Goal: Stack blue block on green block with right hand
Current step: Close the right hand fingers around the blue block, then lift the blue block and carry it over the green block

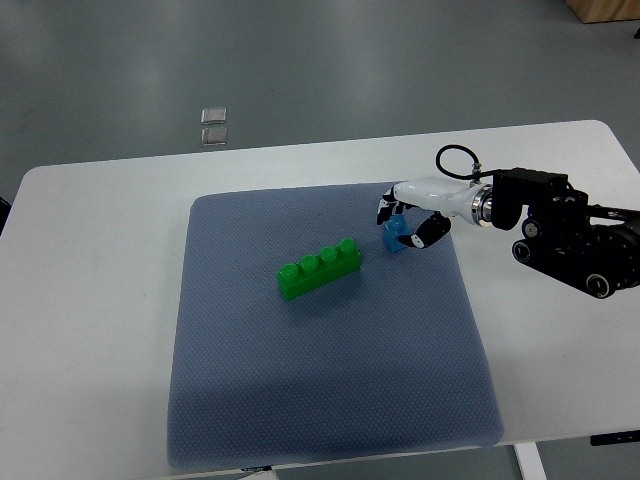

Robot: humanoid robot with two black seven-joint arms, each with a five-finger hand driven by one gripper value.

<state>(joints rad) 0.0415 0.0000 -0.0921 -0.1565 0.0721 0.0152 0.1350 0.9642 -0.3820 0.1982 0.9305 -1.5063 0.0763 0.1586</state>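
The blue block (pixel 396 237) sits on the grey mat (pixel 300 400) near its right edge, just right of the green block (pixel 320 268), with the right hand (pixel 410 225) closed around it, fingers on both sides; this looks like the grasp step, before any lift. The green block's long axis runs diagonally, lower-left to upper-right, studs up, while the blue one is too covered to judge its heading. Next it probably needs lifting, carrying left and turning to match that diagonal above the grey mat (pixel 90 300).
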